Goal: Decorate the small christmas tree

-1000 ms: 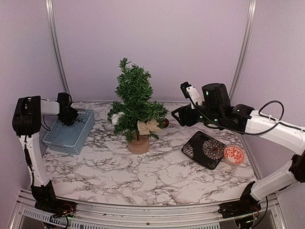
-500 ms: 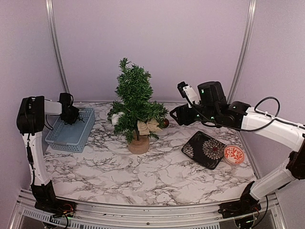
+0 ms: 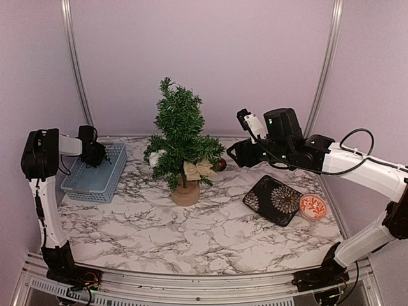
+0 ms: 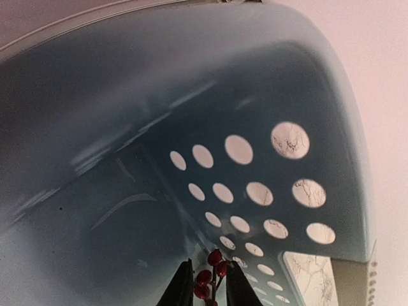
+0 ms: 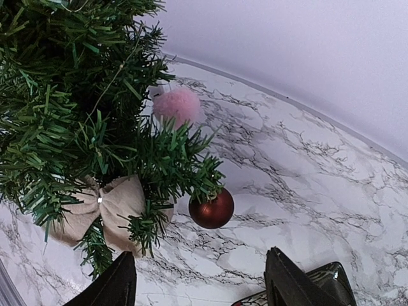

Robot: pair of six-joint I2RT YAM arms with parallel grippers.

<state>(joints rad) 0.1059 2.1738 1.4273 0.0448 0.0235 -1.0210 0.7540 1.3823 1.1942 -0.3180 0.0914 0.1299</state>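
small christmas tree [image 3: 180, 137] at centre of tabletop [image 3: 191, 236], basket [image 3: 89, 193] far left, left end effector [image 4: 209, 280] inside it around berry sprig [image 4: 209, 271], plate [image 3: 275, 200] right of tree, small dish [image 3: 313, 206] beside plate, right end effector [image 5: 201, 254] near tree's bauble [image 5: 211, 210]

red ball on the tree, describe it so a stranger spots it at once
Start at the small christmas tree on the marble table. At a low branch tip on its right hangs the red ball, beside a beige bow. It alone is glossy dark red; the pink pompom above is fluffy.
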